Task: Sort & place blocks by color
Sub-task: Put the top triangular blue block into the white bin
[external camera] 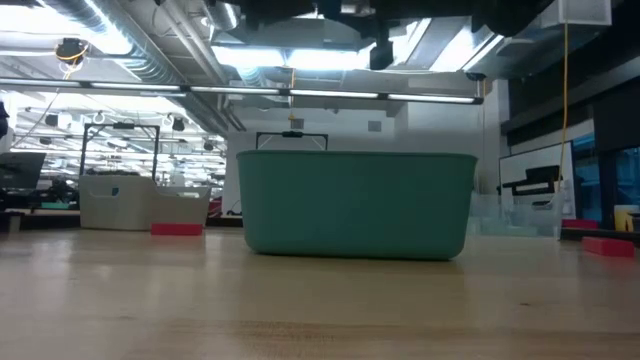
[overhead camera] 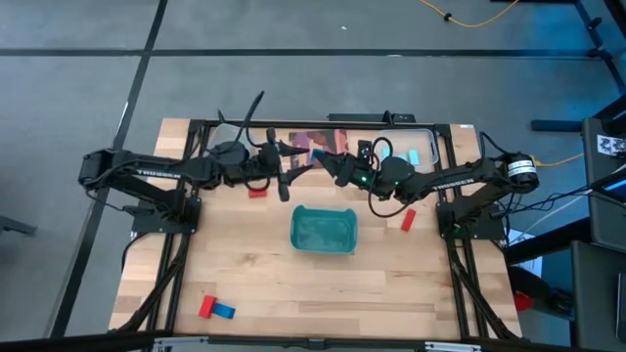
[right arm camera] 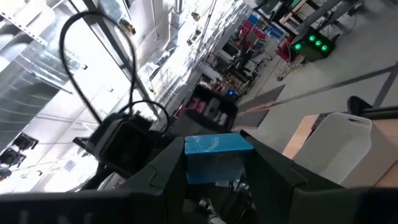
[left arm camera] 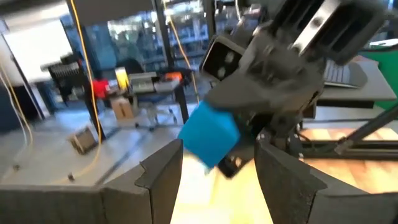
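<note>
Blocks are still scattered about the table, so the sorting looks far from done. In the high view the teal tray [overhead camera: 324, 231] sits in the middle of the wooden table [overhead camera: 293, 284], and nothing can be seen lying inside it. A red block [overhead camera: 408, 220] lies just to the right of the tray. Another red block [overhead camera: 257, 192] lies under the left arm, toward the back. At the front left corner a red block [overhead camera: 206, 307] and a dark blue block [overhead camera: 224, 312] lie touching each other. Light blue blocks lie at the back right, inside a clear bin [overhead camera: 430, 147]. A printed card [overhead camera: 315, 142] lies at the back too. Both arms are raised and meet above the back of the table. The right gripper [right arm camera: 216, 163] is pinching a blue block [right arm camera: 217, 151] between its two fingers, up in the air. The left gripper [left arm camera: 217, 171] faces it with its fingers part open and nothing between them. The blue block shows just past those fingers in the left wrist view. It looks like one arm may be passing the block to the other, but that is only a guess. A few blue blocks are already gathered in the clear bin. So part of the job seems to be done.
</note>
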You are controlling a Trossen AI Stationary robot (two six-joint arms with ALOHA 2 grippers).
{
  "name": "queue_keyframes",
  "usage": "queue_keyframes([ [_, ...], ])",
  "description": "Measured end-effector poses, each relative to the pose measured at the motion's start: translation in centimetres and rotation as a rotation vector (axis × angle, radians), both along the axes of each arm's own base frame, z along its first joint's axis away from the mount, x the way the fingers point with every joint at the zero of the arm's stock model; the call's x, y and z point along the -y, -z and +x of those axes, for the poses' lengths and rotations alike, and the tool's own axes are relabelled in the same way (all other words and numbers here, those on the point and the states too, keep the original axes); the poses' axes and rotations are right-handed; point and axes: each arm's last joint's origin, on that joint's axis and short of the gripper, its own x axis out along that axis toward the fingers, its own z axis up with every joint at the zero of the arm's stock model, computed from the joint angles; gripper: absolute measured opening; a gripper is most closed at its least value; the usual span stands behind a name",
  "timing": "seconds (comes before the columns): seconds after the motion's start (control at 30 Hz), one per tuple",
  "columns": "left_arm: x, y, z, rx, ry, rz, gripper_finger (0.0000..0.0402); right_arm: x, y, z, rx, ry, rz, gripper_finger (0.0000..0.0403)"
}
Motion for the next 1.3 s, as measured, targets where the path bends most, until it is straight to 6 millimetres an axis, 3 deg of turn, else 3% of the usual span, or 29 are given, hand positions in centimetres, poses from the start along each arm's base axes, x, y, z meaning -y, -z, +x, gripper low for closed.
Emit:
queue_keyframes([
  [0.57, -0.1, 0.6, 1.9, 0.097, -0.102, 0.038, 0.0192, 0.0, -0.1, 0.0, 0.014, -0.004, 0.005, 0.0139],
  [1.3, 0.0, 0.5, 3.3, 0.053, -0.092, 0.155, 0.0186, -0.1, 0.0, 0.0, 0.010, -0.029, 0.023, 0.0139],
])
